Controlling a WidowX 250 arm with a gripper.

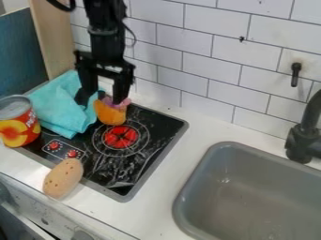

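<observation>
A white worktop (169, 206) runs from the left edge of the frame to the lower right. Set into it left of center is a black cooktop (139, 165) with a gray rim, its sides slanting across the frame. A brown, potato-shaped piece with small dark holes (63, 178) lies across the cooktop's front rim at lower left. At right, a gray sink (251, 197) is sunk into the white surface, and a black faucet (302, 143) stands behind it.
</observation>
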